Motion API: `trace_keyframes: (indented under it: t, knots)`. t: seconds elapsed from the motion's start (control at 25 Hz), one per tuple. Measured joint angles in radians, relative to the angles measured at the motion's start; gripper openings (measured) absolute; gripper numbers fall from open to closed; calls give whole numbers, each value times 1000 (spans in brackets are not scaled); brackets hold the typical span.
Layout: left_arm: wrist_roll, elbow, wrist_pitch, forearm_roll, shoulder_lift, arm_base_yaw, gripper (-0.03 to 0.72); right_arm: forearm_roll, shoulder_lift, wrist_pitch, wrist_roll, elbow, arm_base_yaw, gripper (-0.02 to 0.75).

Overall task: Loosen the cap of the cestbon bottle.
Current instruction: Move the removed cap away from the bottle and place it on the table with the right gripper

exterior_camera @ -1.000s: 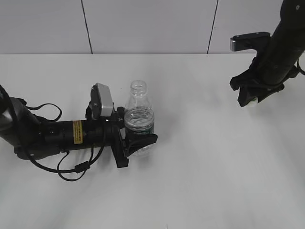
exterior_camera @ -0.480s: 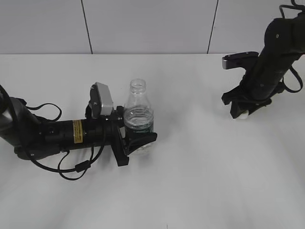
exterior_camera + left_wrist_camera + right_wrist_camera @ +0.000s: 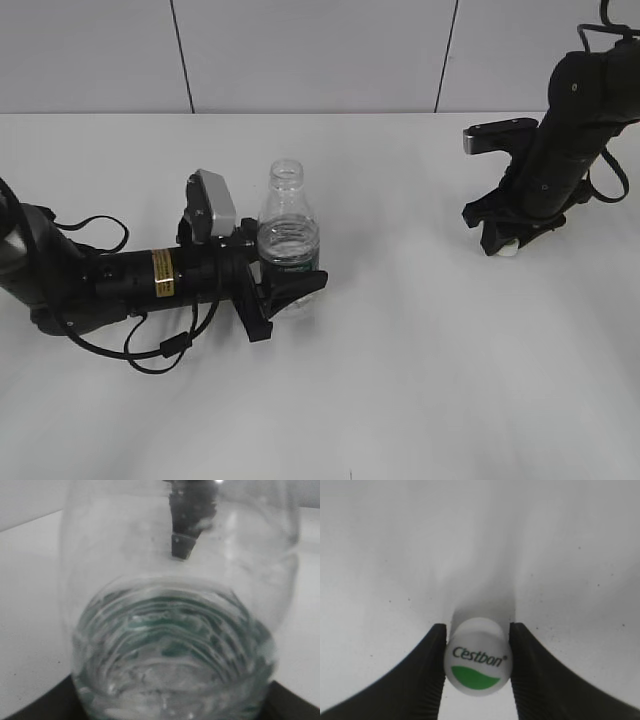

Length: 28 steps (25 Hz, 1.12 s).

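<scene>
The clear cestbon bottle (image 3: 289,245) with its dark green label band stands upright left of centre, its neck open with no cap on it. My left gripper (image 3: 292,283) lies low along the table and is shut on the bottle's lower body; the bottle fills the left wrist view (image 3: 175,645). My right gripper (image 3: 508,240) is at the right, close above the table. It is shut on the white cap (image 3: 478,656), whose top shows "Cestbon" print and a green patch. A bit of the white cap (image 3: 511,247) shows under the jaws.
The white table (image 3: 420,380) runs to a pale panelled wall (image 3: 320,55) at the back. A black cable (image 3: 160,350) loops on the table beside the left arm.
My right gripper has come down and to the left with the cap, close to the table. The bottle and left gripper have shifted only slightly.
</scene>
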Motion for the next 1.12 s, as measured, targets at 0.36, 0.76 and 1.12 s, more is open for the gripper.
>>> trace_keyframes:
  t: [0.36, 0.76, 1.12]
  knots:
    - [2, 0, 1, -6, 0, 0, 411, 0, 0, 0, 0, 0, 0, 536]
    - [25, 0, 5, -49, 0, 0, 411, 0, 0, 38, 0, 0, 0, 571]
    - [26, 0, 6, -79, 3, 0, 411, 0, 0, 65, -1, 0, 0, 571]
